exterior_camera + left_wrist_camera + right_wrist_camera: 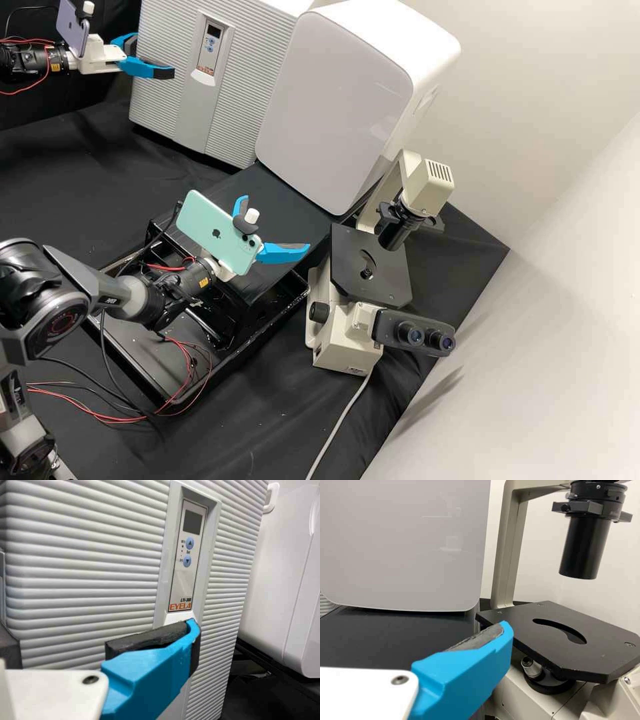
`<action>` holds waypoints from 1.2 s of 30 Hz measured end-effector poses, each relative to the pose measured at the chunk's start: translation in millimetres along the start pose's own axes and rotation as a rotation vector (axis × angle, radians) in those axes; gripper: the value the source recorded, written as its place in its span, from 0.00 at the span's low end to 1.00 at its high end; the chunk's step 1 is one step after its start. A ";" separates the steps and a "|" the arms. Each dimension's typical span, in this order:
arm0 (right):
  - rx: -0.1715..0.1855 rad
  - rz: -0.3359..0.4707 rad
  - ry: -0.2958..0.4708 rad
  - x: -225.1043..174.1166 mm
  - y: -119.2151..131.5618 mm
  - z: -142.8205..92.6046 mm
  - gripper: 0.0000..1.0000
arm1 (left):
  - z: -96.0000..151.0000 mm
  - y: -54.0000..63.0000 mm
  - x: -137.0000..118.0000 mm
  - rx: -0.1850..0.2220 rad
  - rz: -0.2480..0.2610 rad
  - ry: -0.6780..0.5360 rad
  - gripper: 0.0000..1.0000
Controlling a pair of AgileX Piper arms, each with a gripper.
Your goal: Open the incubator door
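The incubator (167,100) stands at the back left, its pale ribbed front door (100,545) flush with the body, with a control panel (189,555) on a smooth vertical strip. My left gripper (155,56) is open in front of the door's left half at the upper left. In the left wrist view, the left gripper (102,637) has one blue finger over the strip, below the panel; contact with the door I cannot tell. My right gripper (276,223) stands open over the bench, left of the microscope. In its wrist view, the right gripper (415,635) holds nothing.
A white appliance with a smooth front (327,107) stands right of the incubator. The microscope (353,327) is at the centre right, its black stage (545,635) close to the right gripper. A black frame (173,393) lies under the right arm, with loose cables.
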 end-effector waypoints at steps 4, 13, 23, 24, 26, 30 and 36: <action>0.000 0.000 0.000 0.0 0.0 0.0 1.00 | 1.8 0.3 -2.2 -0.003 -0.002 0.002 0.00; 0.000 0.000 0.000 0.0 0.0 0.0 1.00 | 3.3 0.2 -3.4 0.001 -0.005 0.003 0.00; 0.000 0.000 0.000 0.0 0.0 0.0 1.00 | 2.7 0.8 -3.6 -0.009 0.004 0.010 0.00; 0.000 0.000 0.000 0.0 0.0 0.0 1.00 | 2.3 0.0 -4.1 -0.014 0.004 0.014 0.00; 0.000 0.000 0.000 0.0 0.0 0.0 1.00 | 1.7 -0.9 -4.7 -0.021 0.005 0.019 0.00; 0.000 0.000 0.000 0.0 0.0 0.0 1.00 | 1.6 -0.4 -5.9 -0.032 0.013 0.028 0.00; 0.000 0.000 0.000 0.0 0.0 0.0 1.00 | 1.3 -1.6 -9.2 -0.053 0.019 0.045 0.00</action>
